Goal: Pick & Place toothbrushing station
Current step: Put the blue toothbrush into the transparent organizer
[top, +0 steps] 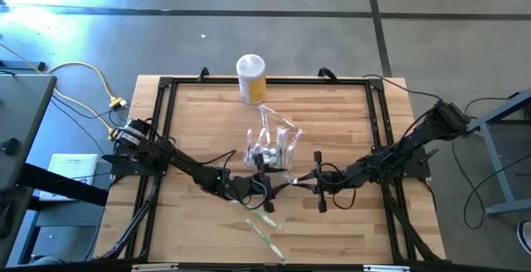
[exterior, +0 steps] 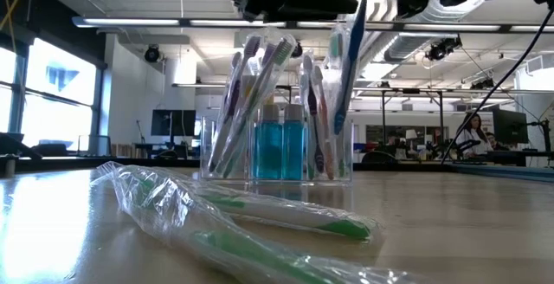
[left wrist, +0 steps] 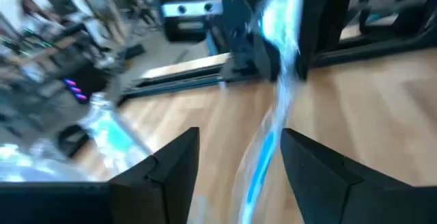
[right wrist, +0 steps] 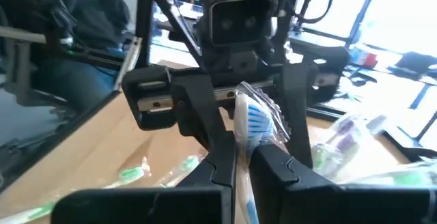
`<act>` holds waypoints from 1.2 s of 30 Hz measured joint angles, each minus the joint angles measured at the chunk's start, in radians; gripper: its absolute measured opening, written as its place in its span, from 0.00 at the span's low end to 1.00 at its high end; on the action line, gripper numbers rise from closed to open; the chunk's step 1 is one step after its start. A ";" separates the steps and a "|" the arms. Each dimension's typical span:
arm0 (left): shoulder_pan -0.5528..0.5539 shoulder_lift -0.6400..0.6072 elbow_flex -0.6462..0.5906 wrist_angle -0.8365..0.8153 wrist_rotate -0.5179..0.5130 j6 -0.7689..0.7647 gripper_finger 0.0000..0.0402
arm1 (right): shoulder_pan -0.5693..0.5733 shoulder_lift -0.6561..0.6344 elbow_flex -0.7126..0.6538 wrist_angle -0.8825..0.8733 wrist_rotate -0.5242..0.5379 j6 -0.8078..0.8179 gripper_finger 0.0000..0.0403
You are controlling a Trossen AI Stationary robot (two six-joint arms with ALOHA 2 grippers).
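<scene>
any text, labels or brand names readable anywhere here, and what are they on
No text can be read in any view.
Yellow canister: any label is too small to read.
Mouthwash bottles in the toothbrushing station: no legible print.
Wrapped toothbrushes on the table: wrap print is too blurred.
Paper sheet beside the table: lines too small to read.

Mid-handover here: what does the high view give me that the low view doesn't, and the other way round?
Only the high view shows the whole yellow canister with its white lid, and both arms meeting: the left gripper and right gripper beside the station. Only the low view clearly shows the blue bottles inside, the upright toothbrushes, and a person in the room. Both show the toothbrushing station and the wrapped green toothbrushes on the table.
</scene>
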 joint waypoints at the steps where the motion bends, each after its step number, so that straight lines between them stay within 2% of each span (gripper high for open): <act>1: -0.012 0.000 0.000 -0.001 -0.029 0.029 0.50 | 0.006 -0.013 0.000 -0.013 0.028 -0.002 0.03; 8: -0.117 -0.014 -0.001 -0.005 -0.366 0.214 0.51 | -0.001 -0.127 0.000 -0.053 0.127 -0.002 0.03; 10: -0.142 -0.020 -0.001 -0.009 -0.425 0.252 0.51 | -0.026 -0.145 0.000 -0.061 0.148 0.000 0.03; 13: -0.172 -0.023 0.000 -0.041 -0.430 0.262 0.51 | -0.080 -0.150 0.000 -0.079 0.137 0.046 0.03; 21: -0.188 -0.024 -0.001 -0.169 -0.353 0.168 0.51 | -0.221 -0.096 -0.001 -0.136 -0.024 0.219 0.03; 32: -0.188 -0.024 -0.001 -0.222 -0.321 0.076 0.51 | -0.238 0.018 0.000 -0.093 -0.013 0.304 0.03; 36: -0.188 -0.024 -0.001 -0.250 -0.302 0.045 0.51 | -0.238 0.028 0.000 -0.095 0.010 0.314 0.10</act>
